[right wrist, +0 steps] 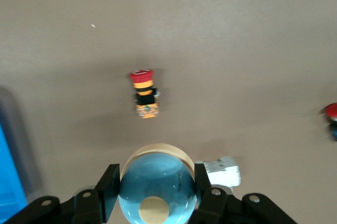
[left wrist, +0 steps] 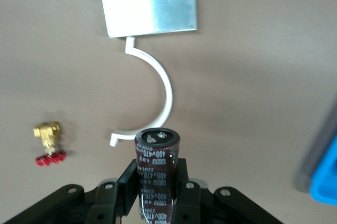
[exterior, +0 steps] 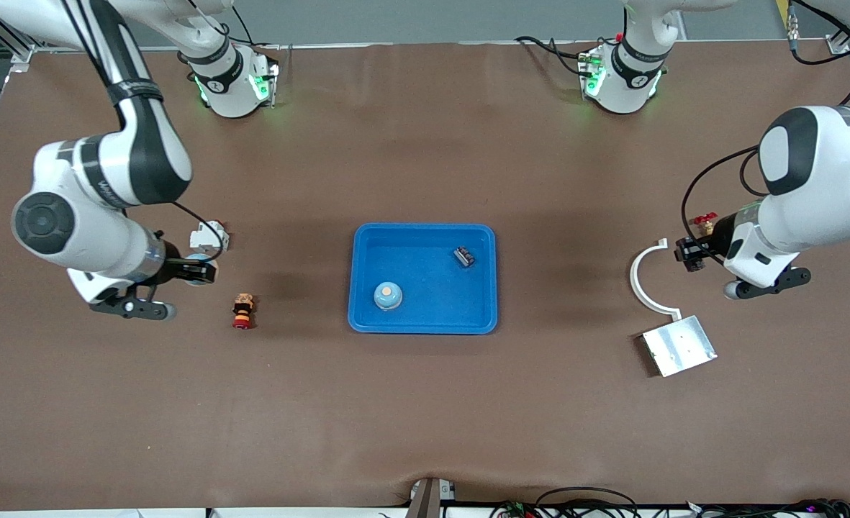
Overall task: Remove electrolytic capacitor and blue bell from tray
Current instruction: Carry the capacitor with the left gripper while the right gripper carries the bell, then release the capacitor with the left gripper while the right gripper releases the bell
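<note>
My right gripper [exterior: 199,271] hangs over the table at the right arm's end, shut on a light blue dome bell [right wrist: 156,184] with a tan button. My left gripper [exterior: 689,253] is over the left arm's end, shut on a dark brown cylindrical capacitor [left wrist: 156,149] with white print, held by its sides with its terminal end pointing away from the fingers [left wrist: 124,182]. A blue tray [exterior: 425,234] sits mid-table between the two grippers; another blue bell [exterior: 388,295] and a small dark component [exterior: 464,256] lie in it.
Near the right gripper lie a red-capped push button [exterior: 243,311] and a white block [exterior: 209,236]. By the left gripper are a white curved bracket [exterior: 640,277], a silver metal plate [exterior: 679,345] and a brass valve with a red handle [left wrist: 47,142].
</note>
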Controlling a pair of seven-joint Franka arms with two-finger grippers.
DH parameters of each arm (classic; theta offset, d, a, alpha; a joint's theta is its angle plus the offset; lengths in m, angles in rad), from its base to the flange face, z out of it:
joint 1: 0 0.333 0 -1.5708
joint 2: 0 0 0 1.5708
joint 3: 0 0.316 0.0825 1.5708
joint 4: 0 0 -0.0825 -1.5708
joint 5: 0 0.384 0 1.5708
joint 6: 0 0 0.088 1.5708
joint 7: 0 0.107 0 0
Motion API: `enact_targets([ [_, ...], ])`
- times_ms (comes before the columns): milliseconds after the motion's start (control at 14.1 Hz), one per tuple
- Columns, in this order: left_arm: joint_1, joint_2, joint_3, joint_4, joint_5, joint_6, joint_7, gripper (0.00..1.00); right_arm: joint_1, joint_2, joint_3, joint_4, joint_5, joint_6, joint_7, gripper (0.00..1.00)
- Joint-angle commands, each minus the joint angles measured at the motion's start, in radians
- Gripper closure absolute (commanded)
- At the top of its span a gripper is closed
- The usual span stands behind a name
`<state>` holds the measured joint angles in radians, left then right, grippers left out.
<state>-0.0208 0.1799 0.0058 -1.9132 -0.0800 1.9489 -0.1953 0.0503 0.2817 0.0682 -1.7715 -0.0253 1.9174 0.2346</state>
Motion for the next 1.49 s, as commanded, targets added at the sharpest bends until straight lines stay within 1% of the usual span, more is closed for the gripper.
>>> enact_targets([
  [0,0.038,-0.011,-0.012,-0.078,0.066,0.088,0.048,1.00,-0.062,-0.058,0.018,-0.077,-0.002,0.035,-0.116,1.00],
  [212,0.051,0.035,-0.010,-0.127,0.092,0.203,0.068,1.00,-0.136,-0.156,0.018,-0.256,-0.002,0.182,-0.259,1.00],
  [425,0.051,0.088,-0.010,-0.141,0.129,0.254,0.068,1.00,-0.197,-0.215,0.018,-0.363,-0.002,0.230,-0.340,1.00],
  [567,0.053,0.105,-0.010,-0.170,0.147,0.294,0.068,1.00,-0.245,-0.260,0.018,-0.452,-0.001,0.302,-0.414,1.00],
  [708,0.074,0.124,-0.012,-0.179,0.161,0.309,0.068,1.00,-0.292,-0.289,0.018,-0.538,-0.001,0.386,-0.478,1.00],
  [850,0.074,0.153,-0.010,-0.179,0.161,0.309,0.068,1.00,-0.354,-0.291,0.018,-0.588,0.005,0.455,-0.567,1.00],
  [1062,0.074,0.194,-0.010,-0.176,0.166,0.326,0.068,1.00,-0.431,-0.285,0.018,-0.638,0.019,0.515,-0.649,1.00],
  [1275,0.076,0.248,-0.010,-0.159,0.167,0.349,0.068,1.00,-0.452,-0.269,0.018,-0.661,0.090,0.546,-0.698,1.00],
  [1416,0.079,0.265,-0.010,-0.147,0.167,0.364,0.068,1.00,-0.454,-0.250,0.016,-0.684,0.093,0.594,-0.702,1.00],
])
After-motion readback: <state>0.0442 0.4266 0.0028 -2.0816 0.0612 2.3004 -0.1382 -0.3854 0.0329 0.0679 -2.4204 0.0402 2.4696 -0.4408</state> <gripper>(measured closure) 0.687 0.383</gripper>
